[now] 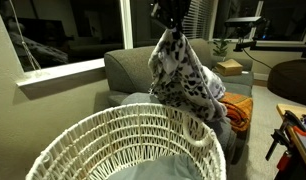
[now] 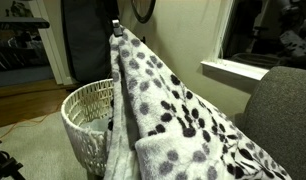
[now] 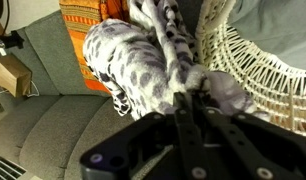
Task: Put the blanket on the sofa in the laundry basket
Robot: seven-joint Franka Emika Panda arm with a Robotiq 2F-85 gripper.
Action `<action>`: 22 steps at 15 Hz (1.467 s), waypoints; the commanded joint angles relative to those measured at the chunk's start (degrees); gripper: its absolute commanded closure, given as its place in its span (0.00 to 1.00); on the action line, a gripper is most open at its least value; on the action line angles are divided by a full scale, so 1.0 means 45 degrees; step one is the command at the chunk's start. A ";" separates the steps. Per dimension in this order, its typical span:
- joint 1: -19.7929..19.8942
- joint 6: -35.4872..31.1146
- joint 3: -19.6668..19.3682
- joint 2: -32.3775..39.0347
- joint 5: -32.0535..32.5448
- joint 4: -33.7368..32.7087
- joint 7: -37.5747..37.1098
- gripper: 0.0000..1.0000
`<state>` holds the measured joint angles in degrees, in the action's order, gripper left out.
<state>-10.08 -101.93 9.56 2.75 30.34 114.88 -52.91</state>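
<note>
Your pincer (image 1: 171, 20) is clamped tight on a top fold of the blanket (image 1: 188, 75). The blanket hangs from it in a long drape over the sofa (image 1: 128, 68), and its lower end lies bunched on the seat cushions next to an orange blanket (image 1: 239, 108). The laundry basket (image 1: 123, 135) stands on the floor just beside the hanging cloth.
</note>
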 commanded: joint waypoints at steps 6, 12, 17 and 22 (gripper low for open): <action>-0.0533 0.0267 0.0442 0.0075 -0.0017 -0.0611 0.0901 0.97; -0.0555 0.0035 0.0493 0.0177 -0.0346 -0.0704 0.2423 0.97; -0.0608 0.0051 0.0534 0.0192 -0.0470 -0.0899 0.3915 0.97; -0.0783 0.0154 0.0677 0.0442 -0.0485 -0.1281 0.4822 0.97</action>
<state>-12.29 -102.13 11.95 3.85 29.60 112.03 -33.97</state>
